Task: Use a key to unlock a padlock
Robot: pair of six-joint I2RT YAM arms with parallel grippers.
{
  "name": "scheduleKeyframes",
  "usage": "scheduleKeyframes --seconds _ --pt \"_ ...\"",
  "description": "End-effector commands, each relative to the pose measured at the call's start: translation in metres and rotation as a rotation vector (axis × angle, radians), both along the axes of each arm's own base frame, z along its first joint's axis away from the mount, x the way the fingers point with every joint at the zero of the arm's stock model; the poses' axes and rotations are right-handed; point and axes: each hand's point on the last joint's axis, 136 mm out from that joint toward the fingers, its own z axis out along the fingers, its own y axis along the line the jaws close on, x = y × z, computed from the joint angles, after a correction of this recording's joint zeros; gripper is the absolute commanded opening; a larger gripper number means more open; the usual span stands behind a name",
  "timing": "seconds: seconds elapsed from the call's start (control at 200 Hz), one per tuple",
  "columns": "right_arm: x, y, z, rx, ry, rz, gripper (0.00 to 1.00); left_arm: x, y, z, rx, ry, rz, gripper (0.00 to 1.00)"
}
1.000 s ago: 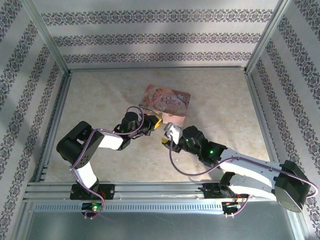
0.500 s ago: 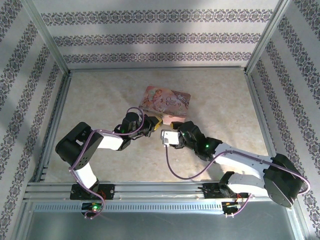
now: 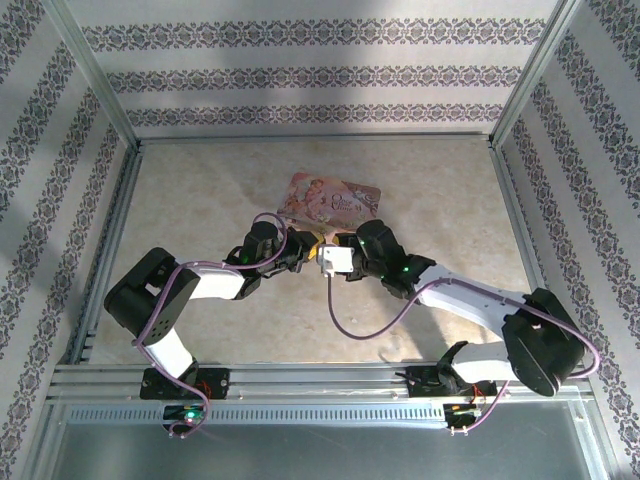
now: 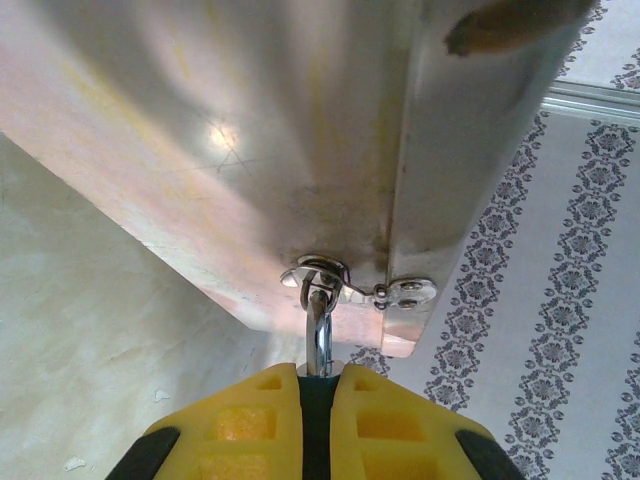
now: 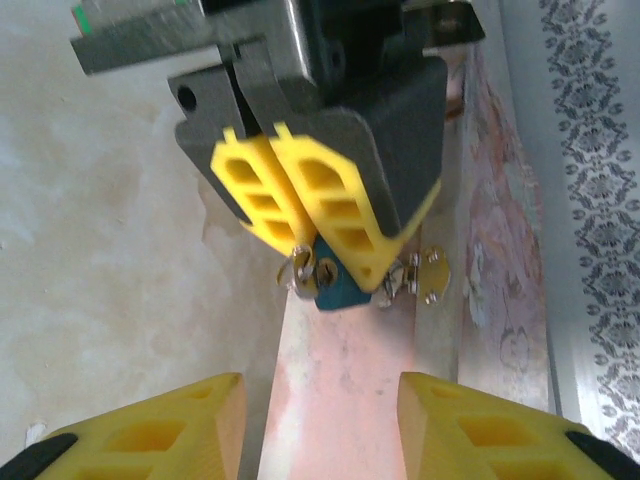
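Blue-bodied padlock (image 5: 330, 288), thin silver shackle (image 4: 318, 335) through the pink tin's (image 5: 345, 385) hasp (image 4: 360, 290).
Your left gripper (image 5: 320, 255) clenches its body mid-frame; your right gripper (image 5: 320, 425) gapes empty at the bottom edge.

A: Top view?
B: Fixed high behind the arm bases, looking down on the whole tabletop (image 3: 200, 200).
A: Wrists?
B: Close in — the cameras over the left end effector (image 4: 318, 405) and right end effector (image 5: 320, 410) face each other, sharing the padlock (image 5: 332, 288) on the pink tin (image 4: 200, 130).
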Motion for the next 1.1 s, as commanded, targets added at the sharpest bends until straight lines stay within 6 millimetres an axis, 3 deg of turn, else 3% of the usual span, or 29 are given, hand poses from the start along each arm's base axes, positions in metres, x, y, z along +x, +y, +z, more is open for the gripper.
scheduleKeyframes --seconds 0.0,0.13,1.094 --pt "0.0 0.013 0.0 0.0 0.005 0.049 0.4 0.0 -0.014 0.035 -0.071 -0.062 -0.028 0.0" --pt "0.004 0.019 -0.003 -0.005 0.002 0.049 0.34 0.0 -0.014 0.033 -0.068 -0.055 -0.027 0.0" --pt "0.013 0.035 -0.008 -0.014 -0.03 0.03 0.21 0.001 -0.015 0.031 -0.079 -0.049 -0.028 0.0"
